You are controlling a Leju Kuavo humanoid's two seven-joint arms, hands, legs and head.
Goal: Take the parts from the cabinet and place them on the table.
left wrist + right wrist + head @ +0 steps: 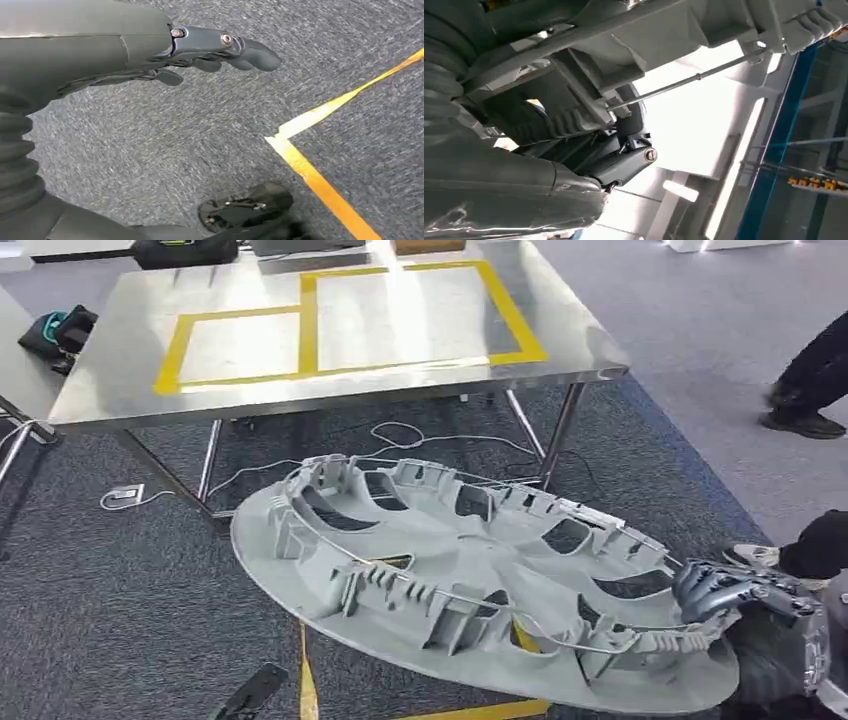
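Counting: one steel table (120, 390) upper left; one grey wheel cover (470, 580) centre frame, tilted above carpet. Left hand (220, 50) loosely extended, holding nothing. Right hand (725, 590) grips cover's right rim. Carpet between cover and table lies open.

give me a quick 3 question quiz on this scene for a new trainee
1. True or false: the large round grey plastic wheel cover already lies on the stainless steel table.
2. Which hand grips the wheel cover's rim?
A. the left hand
B. the right hand
C. both hands
3. Fill in: the rectangles marked on the table top are outlined in ____ tape.

Key
1. False: it is held in the air in front of the table, above the grey carpet.
2. B: the left hand hangs over the carpet with nothing in it.
3. Yellow.
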